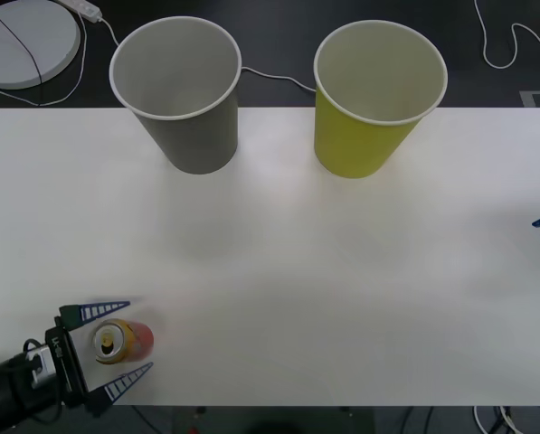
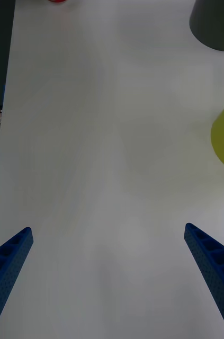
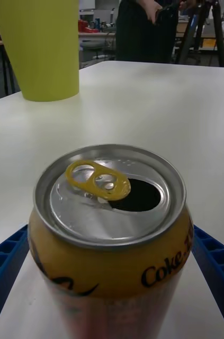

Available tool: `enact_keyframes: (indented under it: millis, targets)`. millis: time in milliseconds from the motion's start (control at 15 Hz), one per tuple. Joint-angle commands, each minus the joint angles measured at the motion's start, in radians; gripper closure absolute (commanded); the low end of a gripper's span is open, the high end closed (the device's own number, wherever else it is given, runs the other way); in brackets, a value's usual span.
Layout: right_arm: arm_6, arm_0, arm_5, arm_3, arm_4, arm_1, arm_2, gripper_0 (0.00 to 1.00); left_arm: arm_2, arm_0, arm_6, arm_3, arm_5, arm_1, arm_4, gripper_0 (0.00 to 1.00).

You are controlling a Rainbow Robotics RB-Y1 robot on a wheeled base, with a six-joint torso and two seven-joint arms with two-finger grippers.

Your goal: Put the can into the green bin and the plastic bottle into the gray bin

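The can (image 1: 118,341) stands upright near the bench's (image 1: 342,289) front left corner, its opened top showing, between the left gripper's (image 1: 120,345) spread fingers, which flank it without clearly clamping. The gray bin (image 1: 181,90) and green bin (image 1: 374,95) stand at the far edge. The right gripper (image 2: 112,275) hovers open over bare bench at the right.

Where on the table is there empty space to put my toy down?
The wide white middle of the table, between the gray bin and green bin at the back and the front edge, is bare. It is crowded at the front left corner, where the left gripper sits around the can.
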Motion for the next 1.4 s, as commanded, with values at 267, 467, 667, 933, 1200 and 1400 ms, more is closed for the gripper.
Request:
enact_keyframes:
  millis: [267,467,667,933,1200,1400]
  targets:
    - [0.000,0.000,0.000,0.000,0.000,0.000,0.000,0.00,0.000,-0.011,0.005,0.000,0.001,-0.010,-0.007,0.00]
    - [0.000,0.000,0.000,0.000,0.000,0.000,0.000,0.00,0.000,-0.009,0.014,0.000,0.000,-0.010,-0.007,1.00]
    - [0.000,0.000,0.000,0.000,0.000,0.000,0.000,0.00,0.002,-0.011,0.018,0.000,0.001,-0.010,-0.007,1.00]
    - [0.000,0.000,0.000,0.000,0.000,0.000,0.000,0.00,0.002,-0.011,0.026,-0.002,0.000,-0.010,-0.003,1.00]
    - [0.000,0.000,0.000,0.000,0.000,0.000,0.000,0.00,0.003,-0.009,0.061,-0.029,0.000,0.006,0.006,1.00]
    - [0.000,0.000,0.000,0.000,0.000,0.000,0.000,0.00,0.005,0.003,0.232,-0.124,0.001,0.067,-0.003,1.00]
